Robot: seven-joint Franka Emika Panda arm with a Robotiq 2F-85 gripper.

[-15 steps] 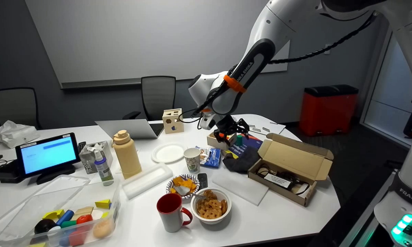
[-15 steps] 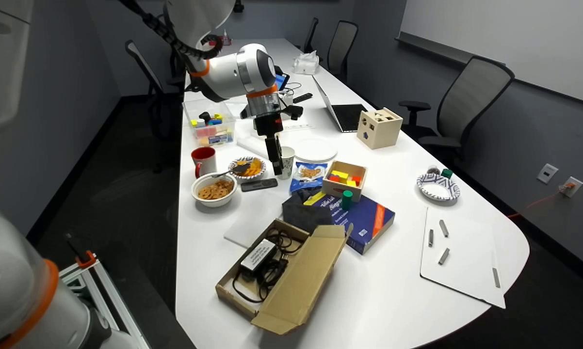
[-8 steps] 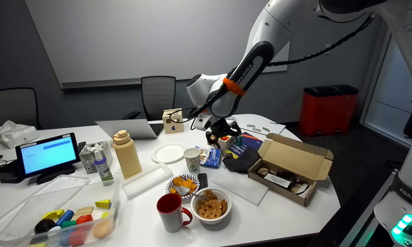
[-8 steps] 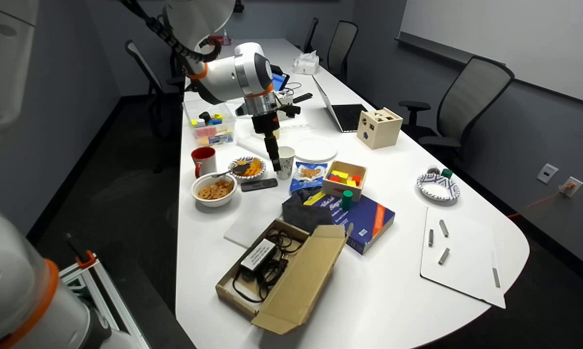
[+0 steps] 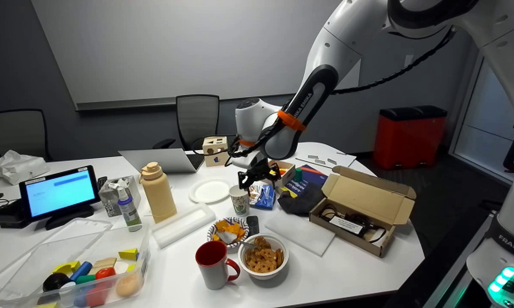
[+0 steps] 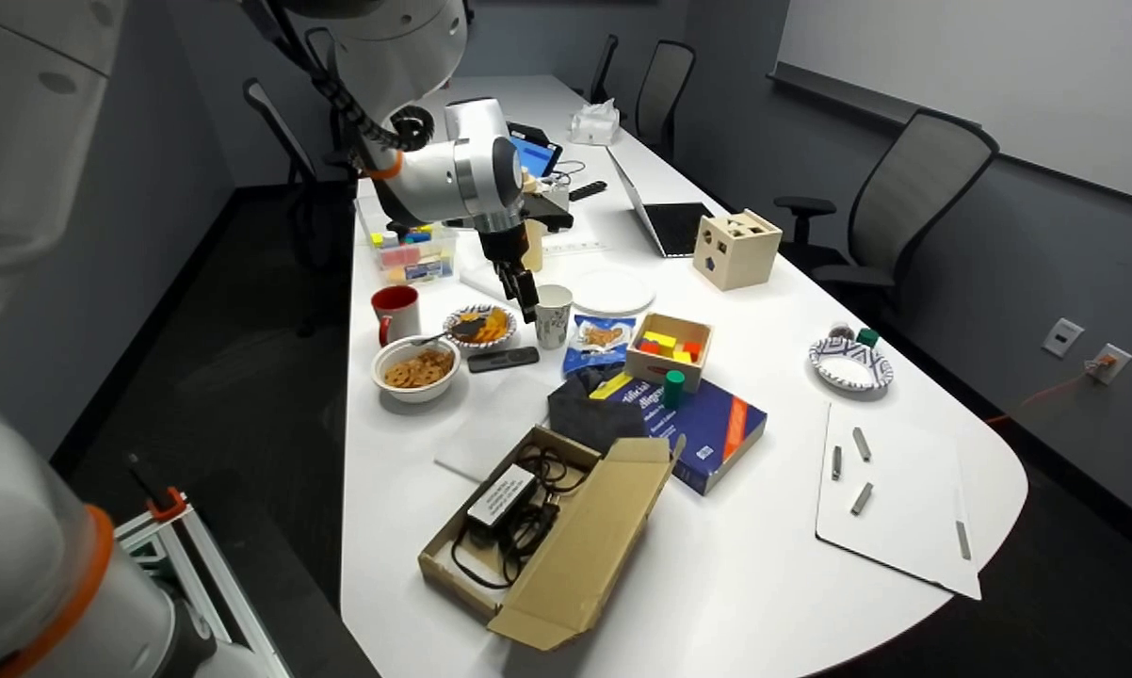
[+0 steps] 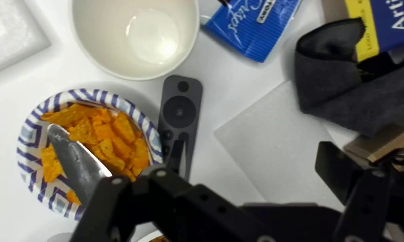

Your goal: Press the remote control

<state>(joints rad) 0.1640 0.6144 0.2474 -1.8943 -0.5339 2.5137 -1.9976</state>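
Observation:
The remote control (image 7: pixel 179 101) is dark grey with a round pad and small buttons. It lies flat on the white table between the chip bowl and the foam sheet, and shows in both exterior views (image 5: pixel 252 225) (image 6: pixel 503 359). My gripper (image 7: pixel 252 151) is open and empty, with its jaws wide apart. In the wrist view its left finger (image 7: pixel 177 153) covers part of the remote's lower half. In an exterior view the gripper (image 6: pixel 528 311) hangs above the table near the paper cup, apart from the remote.
A paper cup (image 6: pixel 553 320) stands close by the remote. A patterned bowl of orange chips with a spoon (image 7: pixel 91 137) sits beside it. A pretzel bowl (image 5: pixel 263 256), red-handled mug (image 5: pixel 216 267), blue snack bag (image 6: pixel 599 344), foam sheet (image 7: pixel 272 141) and open cardboard box (image 6: pixel 575 546) are around.
My gripper has moved left in the exterior views, from near the block box and book to near the paper cup. Its tilt has changed. The remote has not moved.

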